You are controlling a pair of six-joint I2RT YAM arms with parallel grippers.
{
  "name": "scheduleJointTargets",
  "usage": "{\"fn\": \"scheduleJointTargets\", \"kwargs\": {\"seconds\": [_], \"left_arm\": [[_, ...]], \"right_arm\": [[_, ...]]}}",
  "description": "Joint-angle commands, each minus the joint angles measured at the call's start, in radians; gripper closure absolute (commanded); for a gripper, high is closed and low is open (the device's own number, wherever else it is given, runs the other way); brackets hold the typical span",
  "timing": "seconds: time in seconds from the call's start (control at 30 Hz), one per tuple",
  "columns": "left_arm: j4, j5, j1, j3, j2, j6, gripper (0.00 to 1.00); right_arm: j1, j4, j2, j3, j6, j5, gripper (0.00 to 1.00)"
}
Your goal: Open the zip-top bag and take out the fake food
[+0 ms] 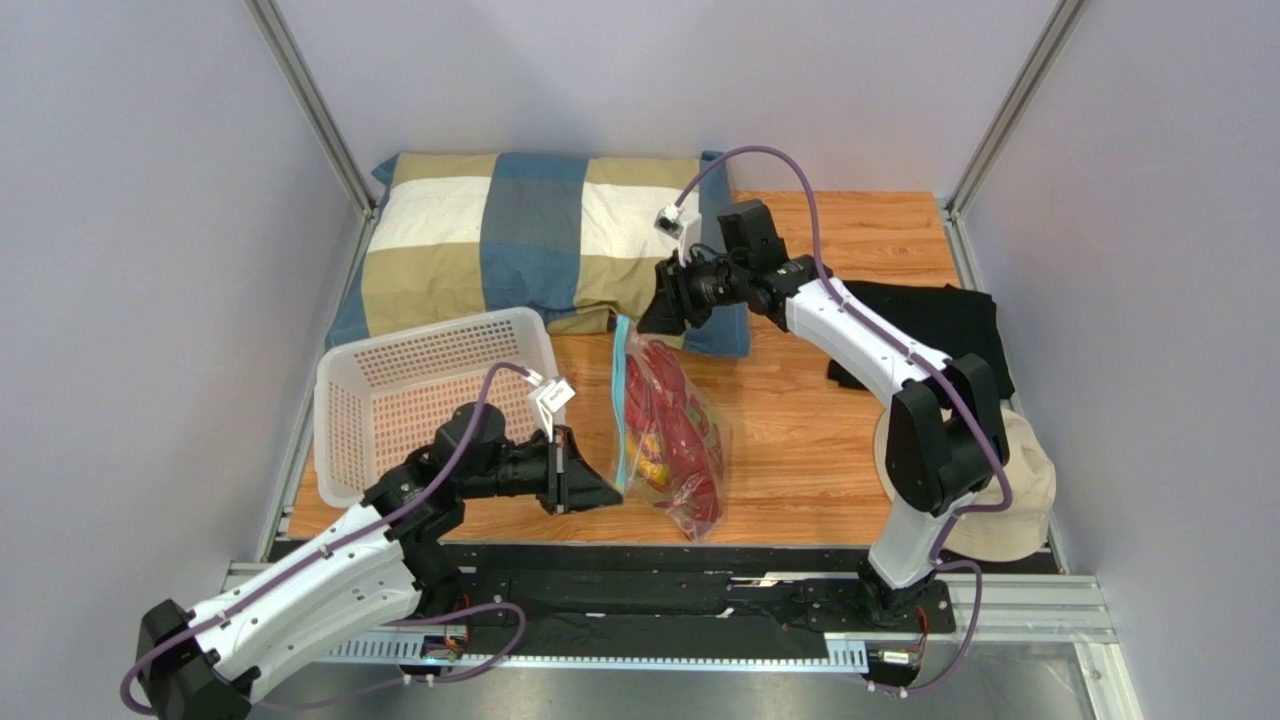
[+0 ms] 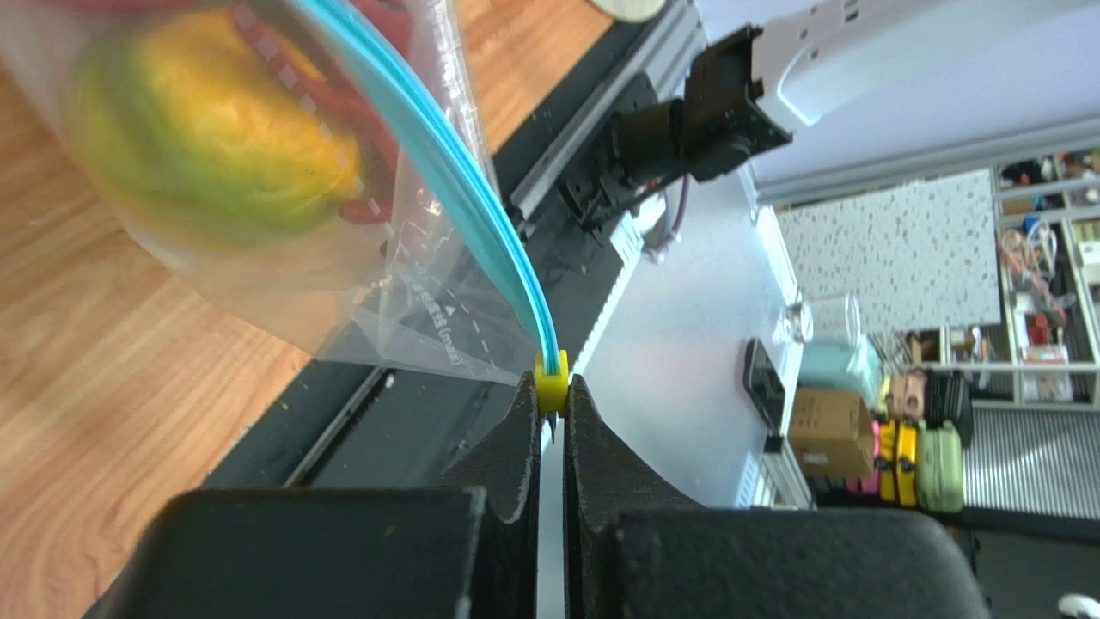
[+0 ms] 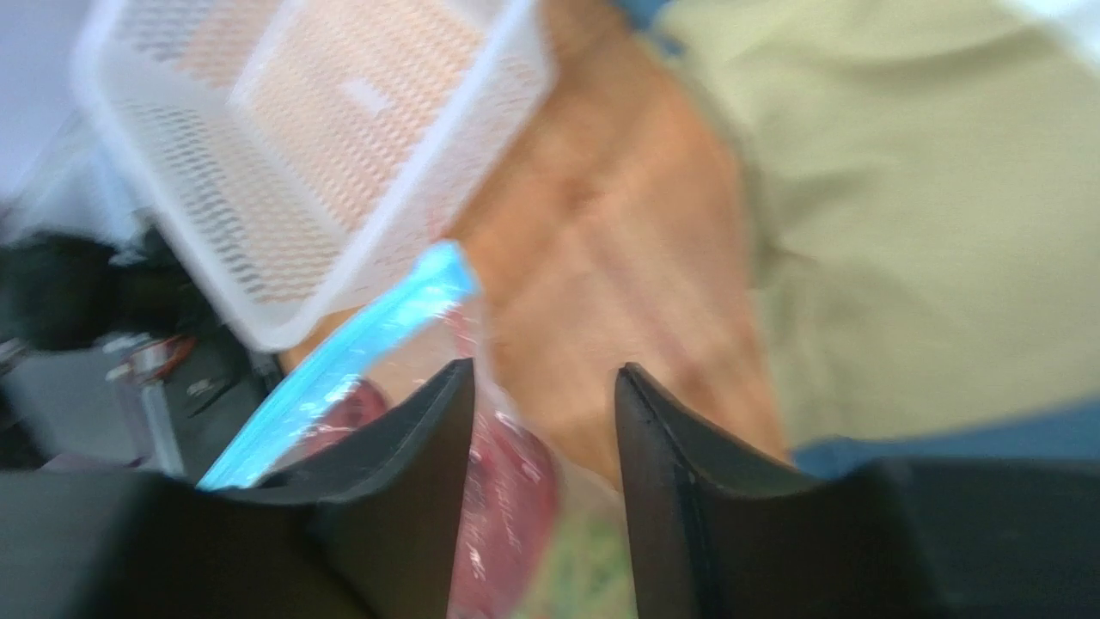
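Observation:
The clear zip-top bag (image 1: 672, 431) is held up over the wooden table, its light blue zipper strip (image 1: 619, 393) along its left edge. Inside are a red lobster (image 1: 679, 425) and a yellow-orange mango (image 1: 652, 468); the mango also shows in the left wrist view (image 2: 207, 142). My left gripper (image 1: 604, 489) is shut on the yellow zipper slider (image 2: 551, 383) at the bag's near corner. My right gripper (image 1: 657, 320) is open, just above the bag's far end; its view is blurred, with the blue strip (image 3: 342, 361) and red food (image 3: 510, 497) below its fingers.
A white perforated basket (image 1: 361, 413) stands left of the bag. A plaid pillow (image 1: 526, 233) lies at the back. A black cloth (image 1: 932, 323) and a beige hat (image 1: 1022, 503) are on the right. The black rail (image 1: 676, 578) runs along the near edge.

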Motion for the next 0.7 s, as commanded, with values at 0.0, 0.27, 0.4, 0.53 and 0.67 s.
{"fn": "scheduleJointTargets", "kwargs": {"seconds": [0.0, 0.27, 0.4, 0.53, 0.67], "left_arm": [[-0.014, 0.042, -0.025, 0.123, 0.082, 0.027, 1.0], [0.025, 0.044, -0.028, 0.154, 0.162, 0.045, 1.0], [0.019, 0.034, -0.028, 0.144, 0.148, 0.042, 1.0], [0.012, 0.024, -0.03, 0.126, 0.121, 0.038, 1.0], [0.0, 0.016, -0.028, 0.124, 0.111, 0.042, 1.0]], "right_arm": [[0.039, -0.192, -0.097, 0.098, 0.147, 0.562, 0.39], [0.267, -0.328, -0.306, 0.001, 0.447, 0.863, 0.15], [0.378, -0.381, -0.272, 0.045, 0.45, 0.927, 0.26], [0.468, -0.42, -0.197, 0.059, 0.433, 0.91, 0.29], [0.514, -0.431, -0.16, 0.055, 0.432, 0.941, 0.39]]}}
